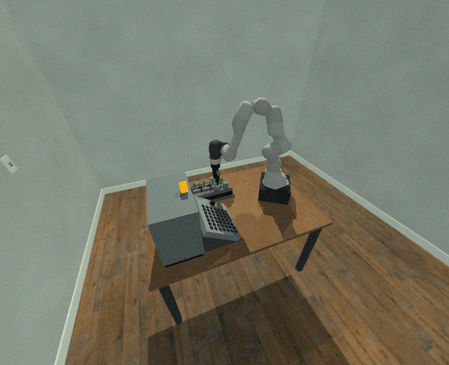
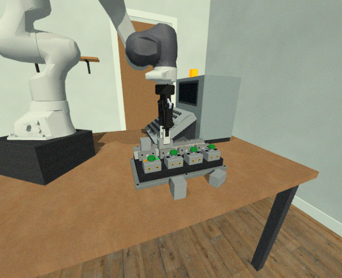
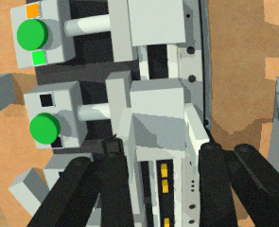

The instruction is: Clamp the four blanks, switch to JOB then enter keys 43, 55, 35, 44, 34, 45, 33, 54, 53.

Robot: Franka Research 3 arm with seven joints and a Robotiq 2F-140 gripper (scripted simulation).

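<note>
The black two-fingered gripper (image 3: 160, 170) is closing on a pale grey rectangular metal blank (image 3: 157, 128), gripping it by its two long flat sides and holding it in the second station of the grey four-station vise fixture (image 2: 137, 183), down on that station's rails. The blank is looking straight in the wrist view, though the fingers are hiding its lower end. It is probably going to handle as a stiff, fairly heavy, smooth block: hard to damage, but apt to slip or swivel, so the hold belongs across its middle on parallel faces. Next along, another grey blank (image 3: 154, 15) is lying in the first station, whose round green valve knob (image 3: 32, 34) is showing amber and green lenses lit. Two more grey blanks (image 2: 177, 187) are waiting on the brown wooden table (image 2: 75, 209) just in front of the fixture. The amber lamp (image 2: 193, 72) on the grey cabinet (image 2: 219, 104) is glowing.
</note>
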